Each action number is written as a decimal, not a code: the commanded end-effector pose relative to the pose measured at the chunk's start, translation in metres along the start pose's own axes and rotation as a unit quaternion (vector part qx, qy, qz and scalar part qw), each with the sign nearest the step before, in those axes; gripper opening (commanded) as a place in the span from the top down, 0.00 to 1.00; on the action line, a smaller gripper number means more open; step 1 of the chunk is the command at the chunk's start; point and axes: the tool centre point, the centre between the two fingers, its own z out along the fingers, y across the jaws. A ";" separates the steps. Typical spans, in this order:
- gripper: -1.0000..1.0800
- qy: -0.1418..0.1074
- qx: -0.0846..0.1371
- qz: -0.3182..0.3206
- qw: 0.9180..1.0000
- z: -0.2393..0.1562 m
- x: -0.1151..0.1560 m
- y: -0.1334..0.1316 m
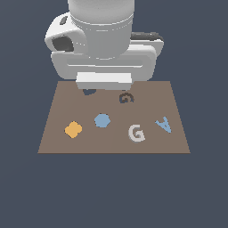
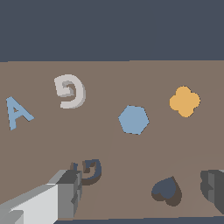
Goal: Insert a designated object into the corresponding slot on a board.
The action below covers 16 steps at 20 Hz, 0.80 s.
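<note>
— Where was the white G (image 2: 70, 91)?
— Flat on the board (image 2: 109, 78), well beyond the tool (image 2: 144, 188); the slot (image 2: 89, 171) sat beside one finger (image 2: 70, 192).
— The tool?
— Spread, holding nothing.

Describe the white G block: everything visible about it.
The G is a small, thick, off-white letter block with a matte, plastic-like look and shaded side walls. It lies flat on the brown board, loose and untouched, between the blue hexagon and the blue A, apart from both. Its dark G-shaped slot sits farther back, empty. In the wrist view the G appears reversed. The claw is not on it.
</note>
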 end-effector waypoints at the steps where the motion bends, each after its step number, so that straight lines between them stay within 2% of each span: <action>1: 0.04 0.000 0.000 0.000 1.000 0.000 0.000 0.000; 9: 0.04 -0.001 0.001 -0.011 1.000 0.012 0.009 -0.008; 16: 0.04 -0.003 0.003 -0.037 0.999 0.042 0.030 -0.030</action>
